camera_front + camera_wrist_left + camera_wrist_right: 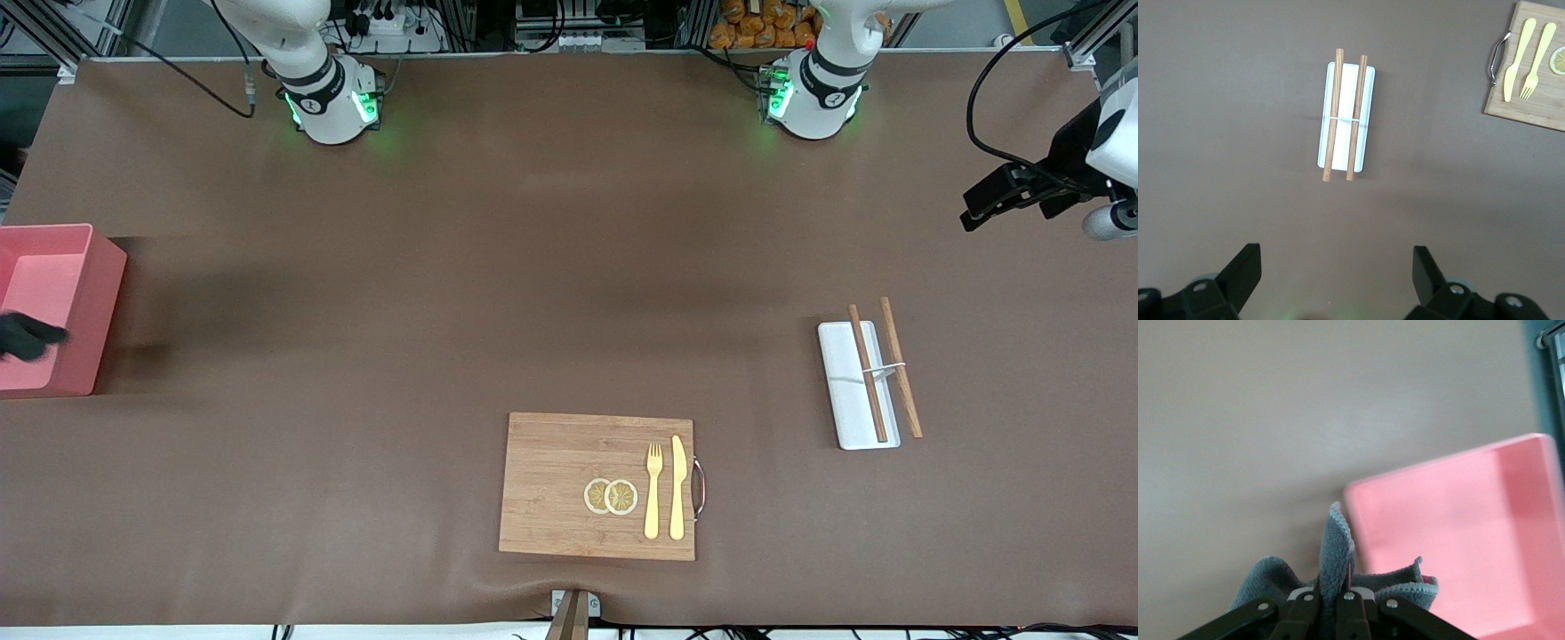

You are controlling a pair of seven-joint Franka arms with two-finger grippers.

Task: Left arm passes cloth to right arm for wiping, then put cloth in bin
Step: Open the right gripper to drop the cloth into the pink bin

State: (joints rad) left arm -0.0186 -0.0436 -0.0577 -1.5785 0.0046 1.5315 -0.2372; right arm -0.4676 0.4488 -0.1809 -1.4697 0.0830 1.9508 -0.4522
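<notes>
Cloth [1338,570] hangs pinched in my right gripper [1331,603] over the bin [89,307]; left gripper [1335,283], fingers spread, waits above the bench [533,267].

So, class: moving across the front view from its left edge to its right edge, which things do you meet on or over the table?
cloth → bin → cutting board → white tray → left gripper
</notes>
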